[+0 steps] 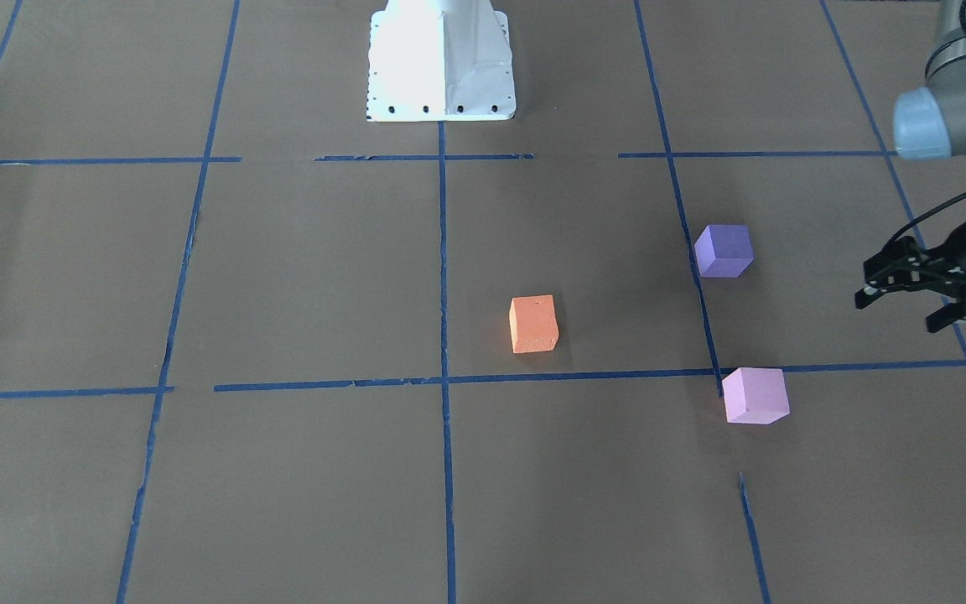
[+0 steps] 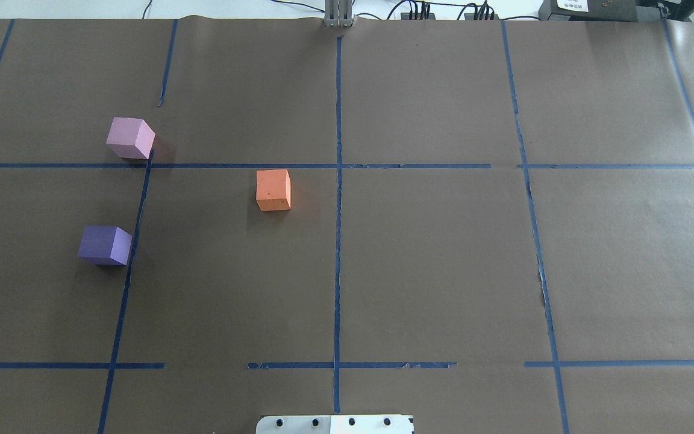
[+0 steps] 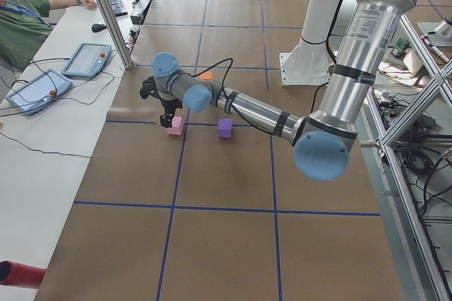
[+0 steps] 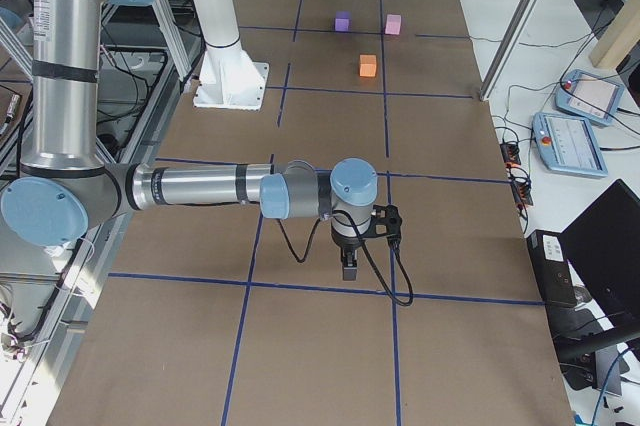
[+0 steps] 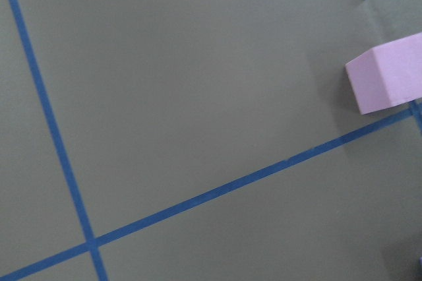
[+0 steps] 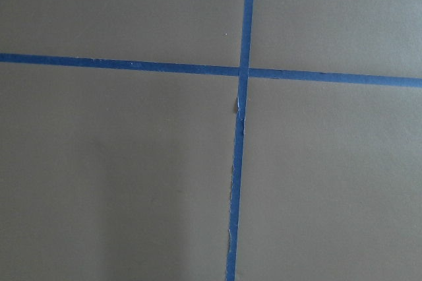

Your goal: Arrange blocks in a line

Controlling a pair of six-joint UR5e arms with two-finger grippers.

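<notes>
Three cubes lie apart on the brown paper table. The orange block (image 1: 533,324) (image 2: 273,189) is near the centre. The violet-purple block (image 1: 724,250) (image 2: 105,245) and the pale pink block (image 1: 755,395) (image 2: 131,138) lie on the robot's left side; the pink one also shows in the left wrist view (image 5: 386,82). My left gripper (image 1: 900,310) hovers open and empty, outward of both, and touches no block. My right gripper (image 4: 348,266) shows only in the exterior right view, far from the blocks over a tape crossing; it is empty, but I cannot tell whether it is open.
The white robot base (image 1: 441,63) stands at the table's robot-side edge. Blue tape lines (image 2: 337,181) form a grid on the paper. A side bench with tablets (image 3: 86,59) and a seated operator (image 3: 21,22) runs along the far edge.
</notes>
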